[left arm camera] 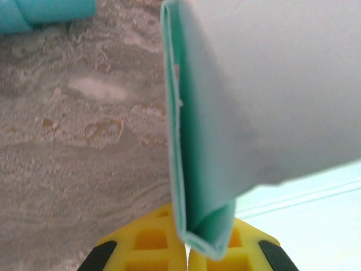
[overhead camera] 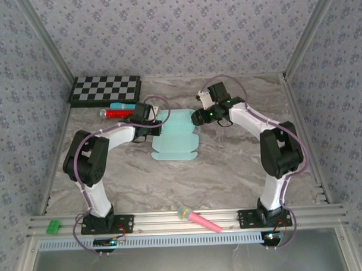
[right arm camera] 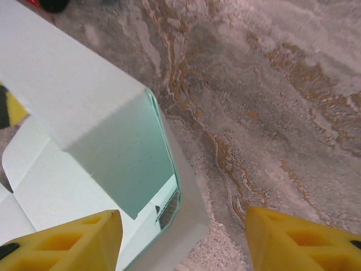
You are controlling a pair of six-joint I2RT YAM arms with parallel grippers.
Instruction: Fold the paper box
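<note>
Pale aqua-blue and die-cut, the paper box point(overhead camera: 176, 138) lies part-folded just beyond the middle of the marbled worktop point(overhead camera: 230, 169). Its broad panel is flat, with rounded tabs pointing toward the near edge. The left flap point(left arm camera: 203, 169) is doubled over on itself, and a right-hand panel point(right arm camera: 121, 152) stands raised.

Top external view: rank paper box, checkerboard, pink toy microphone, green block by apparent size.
1-2. paper box and checkerboard: these look about alike and the checkerboard sits farther back, so no ranking between them.
3. pink toy microphone
4. green block
</note>
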